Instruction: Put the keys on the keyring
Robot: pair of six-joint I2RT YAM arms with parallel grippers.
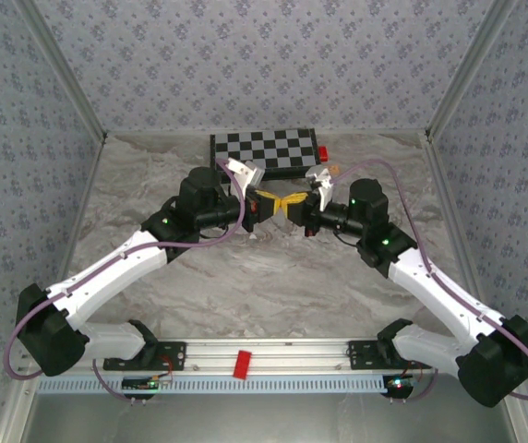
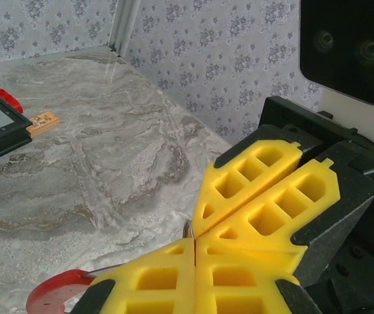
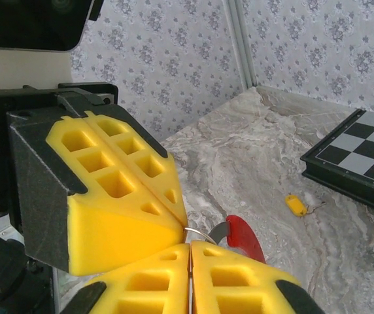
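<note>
Grey wire, thin and curved, with one glossy red section: the keyring (image 3: 242, 237) pokes out where the ribbed yellow foam fingers meet tip to tip. The left gripper (image 2: 193, 261) and right gripper (image 3: 190, 268) are both pinched closed on it. One small yellow key (image 3: 296, 205) lies well apart on the marbled table (image 3: 252, 157), near the chessboard (image 3: 363, 157).

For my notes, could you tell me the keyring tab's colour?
The keyring's tab is red, clearest in right wrist view.

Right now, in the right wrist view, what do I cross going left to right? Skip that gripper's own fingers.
left gripper → keyring (red section) → yellow key lying on the table → chessboard
</note>
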